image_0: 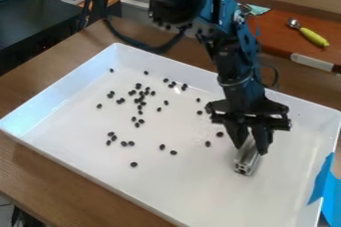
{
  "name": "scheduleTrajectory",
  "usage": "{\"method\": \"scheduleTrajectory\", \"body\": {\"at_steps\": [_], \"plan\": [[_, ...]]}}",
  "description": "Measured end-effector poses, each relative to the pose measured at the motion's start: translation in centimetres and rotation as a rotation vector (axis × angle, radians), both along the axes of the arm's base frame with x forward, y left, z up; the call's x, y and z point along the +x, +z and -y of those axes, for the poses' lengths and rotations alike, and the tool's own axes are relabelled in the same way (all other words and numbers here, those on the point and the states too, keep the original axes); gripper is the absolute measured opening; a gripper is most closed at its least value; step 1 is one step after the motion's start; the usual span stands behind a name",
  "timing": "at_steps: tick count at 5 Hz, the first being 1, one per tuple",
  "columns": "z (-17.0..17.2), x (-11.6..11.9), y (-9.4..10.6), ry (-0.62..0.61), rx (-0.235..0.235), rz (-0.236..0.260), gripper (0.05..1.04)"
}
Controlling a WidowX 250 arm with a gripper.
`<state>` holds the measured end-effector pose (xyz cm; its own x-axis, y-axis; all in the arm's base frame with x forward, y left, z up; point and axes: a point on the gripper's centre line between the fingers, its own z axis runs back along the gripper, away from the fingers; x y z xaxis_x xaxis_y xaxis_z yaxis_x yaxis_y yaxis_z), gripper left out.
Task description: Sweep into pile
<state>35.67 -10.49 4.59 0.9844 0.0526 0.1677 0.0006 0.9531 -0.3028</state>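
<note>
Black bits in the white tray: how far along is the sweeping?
Little looks done: the black bits lie scattered across the white tray, only loosely clustered in one patch. The hand grips a metal bar, apparently the sweeper. Gathering them into one pile remains.

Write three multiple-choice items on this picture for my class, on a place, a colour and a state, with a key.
1. Where is the metal bar?
A) On the stove
B) Outside the tray
C) In the gripper

2. What colour is the utensil's handle?
A) Yellow-green
B) Red
C) White

3. How do the dark pieces lie?
A) In one pile
B) Scattered
C) In one straight row

Key:
1 C: the fingers grip its upper end.
2 A: the handle is plainly yellow-green.
3 B: gaps separate many pieces.
</note>
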Motion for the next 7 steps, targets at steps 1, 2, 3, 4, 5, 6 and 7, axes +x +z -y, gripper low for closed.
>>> {"method": "scheduleTrajectory", "body": {"at_steps": [1, 2, 3, 4, 5, 6, 7], "plan": [[-0.5, 0.0, -0.1, -0.004, -0.004, -0.009, 0.379], [-1.9, 0.1, -0.1, 0.018, -0.014, -0.026, 0.379], [-2.7, 0.1, 0.0, 0.016, -0.025, -0.040, 0.379], [-3.7, 0.2, 0.0, 0.025, -0.029, -0.041, 0.379], [-4.8, 0.1, 0.0, 0.029, -0.034, -0.050, 0.379], [-5.4, 0.2, 0.1, 0.035, -0.040, -0.048, 0.379], [-6.8, 0.3, 0.1, 0.060, -0.047, -0.048, 0.379]]}}
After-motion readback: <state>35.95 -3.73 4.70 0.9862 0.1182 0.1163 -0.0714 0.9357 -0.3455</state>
